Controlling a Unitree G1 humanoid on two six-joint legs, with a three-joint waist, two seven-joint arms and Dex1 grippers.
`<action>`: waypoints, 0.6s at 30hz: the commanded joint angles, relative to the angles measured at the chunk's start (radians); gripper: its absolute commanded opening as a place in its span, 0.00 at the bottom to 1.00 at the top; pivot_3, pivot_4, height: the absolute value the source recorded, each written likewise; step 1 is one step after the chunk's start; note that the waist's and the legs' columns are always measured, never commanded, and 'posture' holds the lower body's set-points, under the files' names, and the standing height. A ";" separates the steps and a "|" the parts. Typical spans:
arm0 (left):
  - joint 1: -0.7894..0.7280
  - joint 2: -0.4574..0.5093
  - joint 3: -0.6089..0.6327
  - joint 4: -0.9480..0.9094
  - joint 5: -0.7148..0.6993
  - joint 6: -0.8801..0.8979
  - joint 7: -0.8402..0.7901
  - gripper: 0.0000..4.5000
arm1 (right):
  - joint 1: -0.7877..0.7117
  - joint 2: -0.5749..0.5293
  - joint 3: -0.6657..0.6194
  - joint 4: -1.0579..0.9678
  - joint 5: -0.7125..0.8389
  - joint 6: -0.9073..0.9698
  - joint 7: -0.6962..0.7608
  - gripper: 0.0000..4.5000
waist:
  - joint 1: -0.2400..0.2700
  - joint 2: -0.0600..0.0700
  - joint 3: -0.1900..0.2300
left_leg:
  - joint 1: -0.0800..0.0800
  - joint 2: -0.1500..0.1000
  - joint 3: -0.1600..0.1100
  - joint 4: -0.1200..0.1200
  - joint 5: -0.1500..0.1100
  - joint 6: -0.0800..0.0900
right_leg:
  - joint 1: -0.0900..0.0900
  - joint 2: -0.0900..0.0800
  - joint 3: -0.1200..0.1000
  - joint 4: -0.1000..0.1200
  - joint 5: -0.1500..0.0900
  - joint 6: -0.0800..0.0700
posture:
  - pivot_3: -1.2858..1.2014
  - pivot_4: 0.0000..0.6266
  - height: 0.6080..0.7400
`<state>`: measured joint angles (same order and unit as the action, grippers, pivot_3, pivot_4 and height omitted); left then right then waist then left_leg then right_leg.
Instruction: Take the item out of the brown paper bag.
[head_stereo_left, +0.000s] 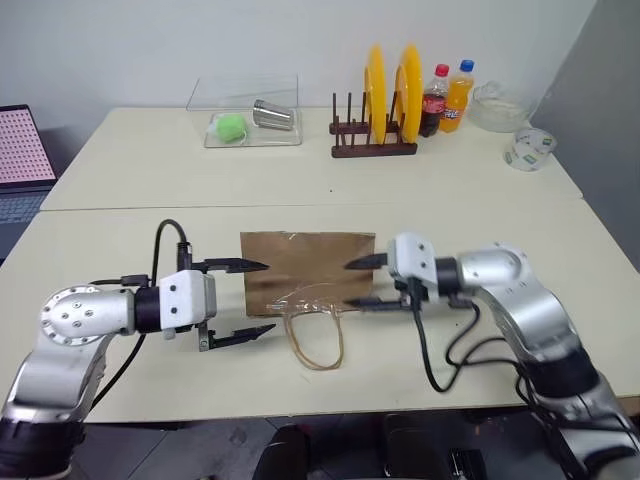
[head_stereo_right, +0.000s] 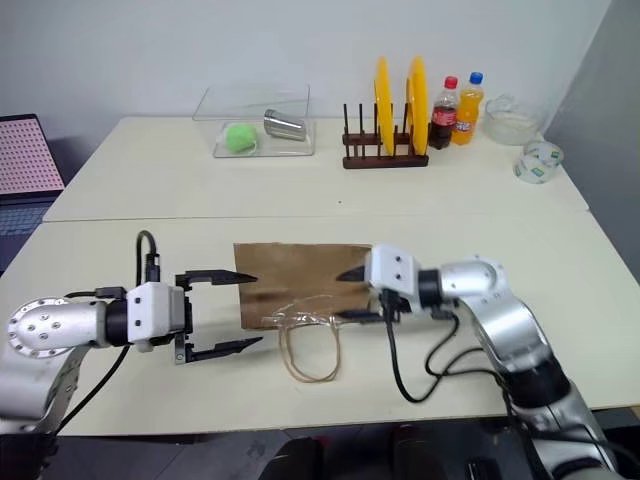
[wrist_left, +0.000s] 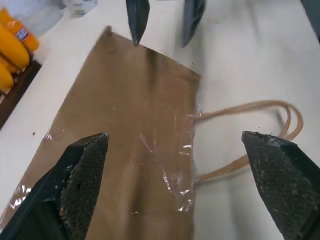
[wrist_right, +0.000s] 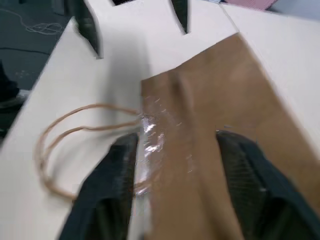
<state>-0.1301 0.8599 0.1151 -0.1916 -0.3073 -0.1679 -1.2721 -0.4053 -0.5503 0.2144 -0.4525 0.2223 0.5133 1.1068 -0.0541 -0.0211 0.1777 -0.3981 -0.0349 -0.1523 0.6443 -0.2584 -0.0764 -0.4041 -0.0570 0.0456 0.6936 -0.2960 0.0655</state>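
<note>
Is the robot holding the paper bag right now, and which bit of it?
No, nothing is held. Both the left gripper and right gripper have open jaws beside the brown paper bag, lying flat.

My 2 head eyes look forward and down over the table (head_stereo_left: 120, 190), one set slightly beside the other, sharing nearly the whole scene. My 2 wrist cameras sit close above the brown paper bag (head_stereo_left: 305, 265), facing each other from opposite sides, both catching its mouth.
</note>
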 joint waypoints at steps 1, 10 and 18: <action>-0.039 0.015 -0.046 0.106 0.038 -0.214 -0.096 1.00 | 0.092 -0.040 -0.067 -0.187 0.062 0.103 -0.072 0.90 | -0.003 0.000 0.000 | 0.000 0.000 0.001 0.000 0.000 0.000 | 0.000 0.000 0.001 0.000 0.000 0.000 | 0.52 0.24 1.00; -0.115 -0.034 -0.164 0.305 0.152 -0.476 -0.076 1.00 | 0.211 -0.086 -0.061 -0.319 0.093 0.205 -0.211 0.99 | -0.002 0.000 0.000 | 0.001 0.001 0.001 0.001 0.000 0.000 | 0.001 0.001 0.000 0.000 0.000 0.000 | 0.52 0.24 1.00; -0.157 -0.120 -0.247 0.359 0.230 -0.523 0.028 1.00 | 0.243 -0.122 -0.058 -0.350 0.113 0.227 -0.248 0.99 | -0.003 -0.001 0.000 | 0.000 0.001 0.000 0.001 0.000 0.000 | 0.001 0.001 0.000 0.000 0.000 0.000 | 0.52 0.24 1.00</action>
<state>-0.2710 0.7403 -0.1318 0.1734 -0.0831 -0.6822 -1.2704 -0.1653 -0.6640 0.1686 -0.7639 0.3128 0.7460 0.8660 -0.0568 -0.0219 0.1773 -0.3975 -0.0337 -0.1523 0.6451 -0.2584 -0.0762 -0.4029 -0.0556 0.0452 0.6939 -0.2959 0.0655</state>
